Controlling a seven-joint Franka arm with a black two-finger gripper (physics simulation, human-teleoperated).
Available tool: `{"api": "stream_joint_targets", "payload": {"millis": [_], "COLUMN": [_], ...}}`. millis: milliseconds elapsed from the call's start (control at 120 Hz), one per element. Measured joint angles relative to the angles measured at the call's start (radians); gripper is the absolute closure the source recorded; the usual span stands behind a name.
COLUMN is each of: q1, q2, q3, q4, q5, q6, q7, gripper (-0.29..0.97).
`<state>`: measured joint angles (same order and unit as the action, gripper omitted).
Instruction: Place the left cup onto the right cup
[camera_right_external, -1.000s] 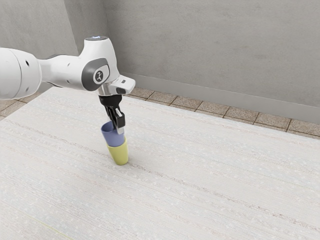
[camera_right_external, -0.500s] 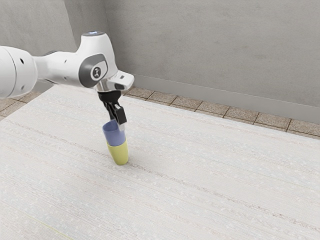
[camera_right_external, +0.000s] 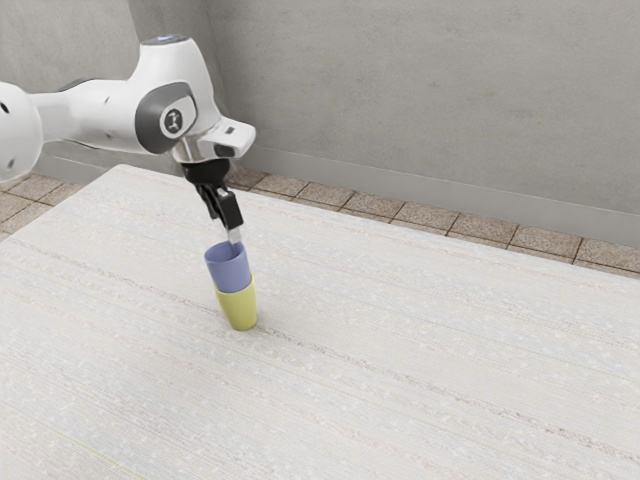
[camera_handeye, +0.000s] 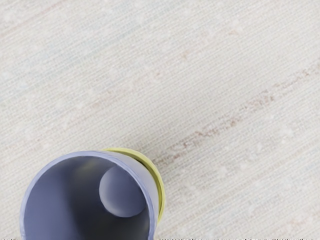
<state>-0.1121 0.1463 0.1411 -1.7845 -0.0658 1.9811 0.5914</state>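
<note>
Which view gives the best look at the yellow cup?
The exterior view: the yellow cup shows its side below the blue cup set in it. In the wrist view, the blue cup hides all but a sliver of its rim.

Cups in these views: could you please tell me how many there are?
2. The blue cup sits nested in the mouth of the yellow cup, which stands on the table, just below the gripper. Nothing suggests a hidden third.

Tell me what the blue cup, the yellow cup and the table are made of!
Blue cup: probably plastic, smooth and matte, one even colour, thin wall. Yellow cup: likely the same, plain and dull. Table: maybe pale wood or stone, with faint streaky lines.
</note>
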Motion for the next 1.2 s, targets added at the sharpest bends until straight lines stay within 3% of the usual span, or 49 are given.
{"api": "stream_joint_targets", "payload": {"millis": [458, 1200], "q1": [0.000, 0.002], "q2": [-0.079, -0.121], "q3": [0.003, -0.019], "q4": [0.022, 0.262], "q5": [-0.002, 0.036], "q6": [-0.147, -0.432], "q7": [-0.117, -0.410], "gripper": [0.00, 0.00]}}
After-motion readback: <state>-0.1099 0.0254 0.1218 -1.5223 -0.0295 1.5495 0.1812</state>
